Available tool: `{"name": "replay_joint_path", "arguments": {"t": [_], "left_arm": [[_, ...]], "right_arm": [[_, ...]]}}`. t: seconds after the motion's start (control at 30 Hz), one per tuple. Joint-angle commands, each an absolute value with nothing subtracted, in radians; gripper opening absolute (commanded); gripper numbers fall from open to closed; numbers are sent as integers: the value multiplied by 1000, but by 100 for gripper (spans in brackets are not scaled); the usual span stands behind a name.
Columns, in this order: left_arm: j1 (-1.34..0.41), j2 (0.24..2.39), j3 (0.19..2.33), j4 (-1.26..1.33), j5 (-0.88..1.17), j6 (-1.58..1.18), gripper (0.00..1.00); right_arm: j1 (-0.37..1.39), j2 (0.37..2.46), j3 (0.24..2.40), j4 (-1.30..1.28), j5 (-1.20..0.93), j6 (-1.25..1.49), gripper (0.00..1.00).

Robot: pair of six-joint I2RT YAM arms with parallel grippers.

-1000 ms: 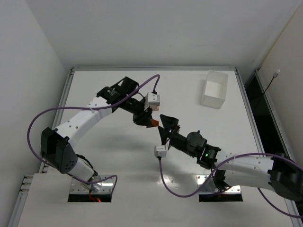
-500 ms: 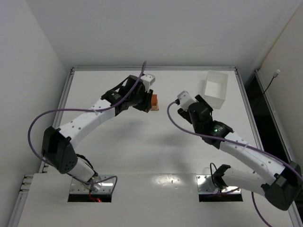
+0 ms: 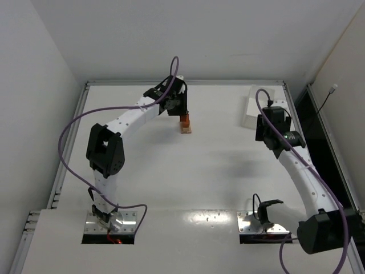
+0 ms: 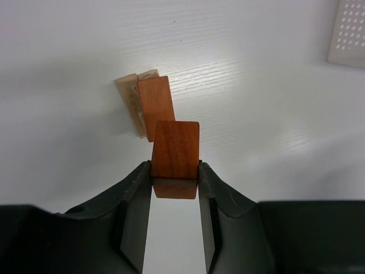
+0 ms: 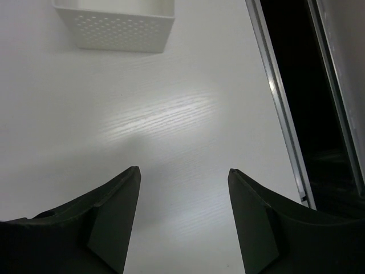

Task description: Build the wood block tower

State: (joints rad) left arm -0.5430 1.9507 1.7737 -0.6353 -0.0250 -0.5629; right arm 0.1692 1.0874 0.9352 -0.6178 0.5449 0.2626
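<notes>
The wood block tower (image 4: 149, 105) stands on the white table as a short stack, a reddish-brown block lying on light tan ones; from above it shows at the far middle (image 3: 186, 127). My left gripper (image 4: 175, 168) is shut on another reddish-brown block (image 4: 175, 149), held just above the stack and slightly to its near side. From above, the left gripper (image 3: 180, 112) hangs right over the tower. My right gripper (image 5: 182, 171) is open with nothing between its fingers, high over bare table at the right side.
A white perforated tray (image 5: 114, 25) stands just ahead of the right gripper, at the far right (image 3: 254, 105) of the table. The table's metal edge rail (image 5: 279, 97) and a dark gap run along the right.
The two grippers were close together mid-table. The left arm carried the reddish-brown block out over the tower. The right arm swung away to the right, near the tray, its jaws narrowing a little.
</notes>
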Motion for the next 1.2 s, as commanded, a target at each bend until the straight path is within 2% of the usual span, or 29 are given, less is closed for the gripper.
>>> {"name": "replay_joint_path", "arguments": {"t": [0.0, 0.33, 1.17], "left_arm": [[-575, 1982, 1848, -647, -35, -603, 0], [-617, 2078, 1905, -686, -291, -594, 0], [-636, 2183, 2033, -715, -344, -557, 0]], "right_arm": [[98, 1101, 977, -680, 448, 391, 60], [25, 1111, 988, -680, 359, 400, 55], [-12, 1147, 959, -640, 255, 400, 51]]}}
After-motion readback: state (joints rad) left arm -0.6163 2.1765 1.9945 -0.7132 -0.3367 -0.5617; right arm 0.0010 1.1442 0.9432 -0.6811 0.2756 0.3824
